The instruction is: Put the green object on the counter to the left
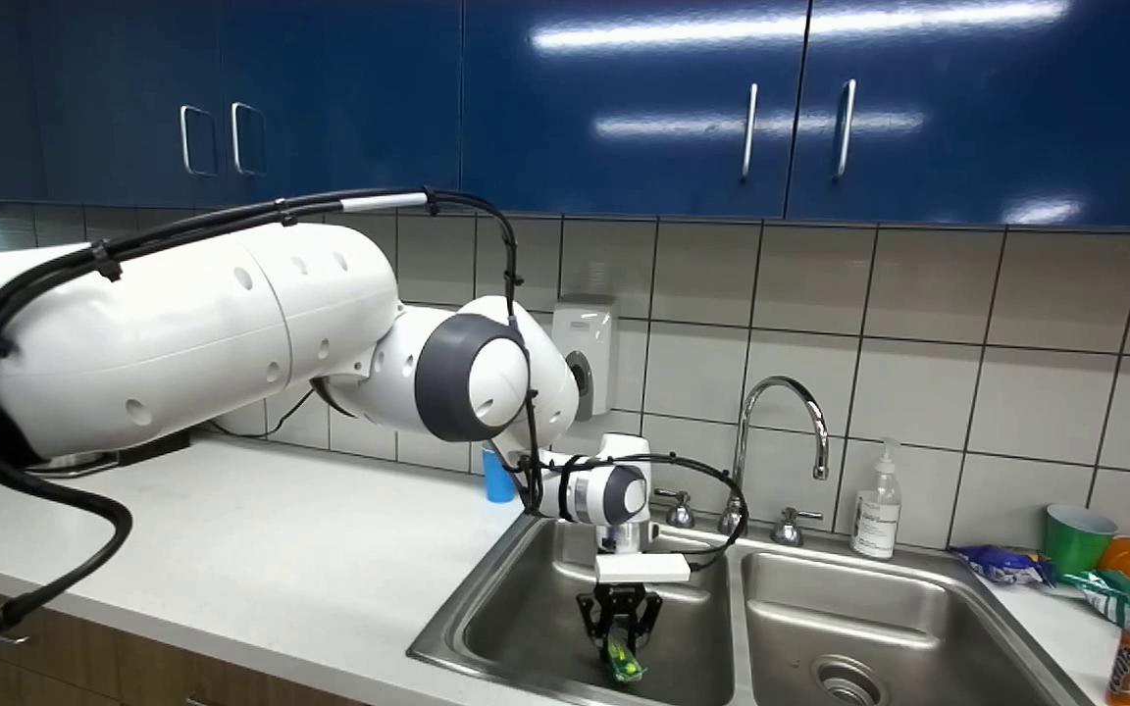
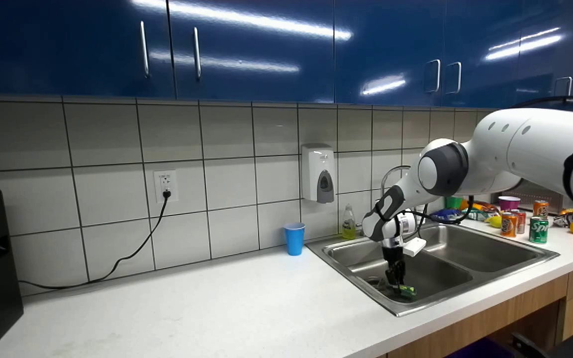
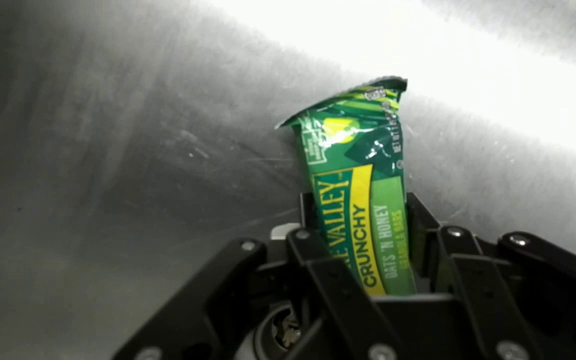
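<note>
The green object (image 3: 358, 150) is a green granola bar packet with a yellow stripe. It also shows low in the near basin in both exterior views (image 1: 624, 667) (image 2: 407, 291). My gripper (image 3: 360, 215) points down into the basin, its fingers snug on both long sides of the packet, apparently shut on it. The gripper also shows in both exterior views (image 1: 621, 635) (image 2: 397, 284). The packet's rear end is hidden by the gripper. I cannot tell whether it touches the basin floor. The off-white counter (image 1: 231, 539) (image 2: 192, 308) runs beside the sink.
The steel double sink (image 1: 737, 628) has a raised rim and a divider. A curved faucet (image 1: 813, 422) and a soap bottle (image 1: 877, 520) stand behind it. A blue cup (image 2: 294, 239) stands on the counter near the wall. Cans and packets lie beyond the sink, including a green can (image 2: 538, 230).
</note>
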Motion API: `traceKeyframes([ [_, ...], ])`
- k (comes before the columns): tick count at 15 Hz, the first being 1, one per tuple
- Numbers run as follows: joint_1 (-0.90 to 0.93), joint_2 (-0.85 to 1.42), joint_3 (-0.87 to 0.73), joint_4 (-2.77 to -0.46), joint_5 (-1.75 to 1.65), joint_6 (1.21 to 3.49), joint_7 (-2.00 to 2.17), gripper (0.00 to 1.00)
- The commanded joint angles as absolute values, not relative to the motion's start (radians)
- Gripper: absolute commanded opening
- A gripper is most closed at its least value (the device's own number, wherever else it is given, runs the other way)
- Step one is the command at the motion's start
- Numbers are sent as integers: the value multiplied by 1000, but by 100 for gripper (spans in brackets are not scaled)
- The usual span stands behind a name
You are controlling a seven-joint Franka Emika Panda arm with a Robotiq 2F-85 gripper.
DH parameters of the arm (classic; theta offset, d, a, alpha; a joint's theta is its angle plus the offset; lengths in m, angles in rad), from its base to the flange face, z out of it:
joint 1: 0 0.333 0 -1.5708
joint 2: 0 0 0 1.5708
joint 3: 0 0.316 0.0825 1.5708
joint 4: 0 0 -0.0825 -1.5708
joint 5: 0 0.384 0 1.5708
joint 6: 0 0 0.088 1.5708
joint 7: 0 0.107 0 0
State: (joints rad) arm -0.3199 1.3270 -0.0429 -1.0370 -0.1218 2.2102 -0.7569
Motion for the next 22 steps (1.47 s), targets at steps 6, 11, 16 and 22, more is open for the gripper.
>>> traceKeyframes([
  [6,-297,1206,-53,-1130,-116,2218,-623,18],
  [11,-286,1117,-59,-1231,-121,2236,-542,18],
  [16,-279,996,-71,-1396,-125,2277,-475,18],
  [22,-275,849,-71,-1591,-138,2318,-434,18],
])
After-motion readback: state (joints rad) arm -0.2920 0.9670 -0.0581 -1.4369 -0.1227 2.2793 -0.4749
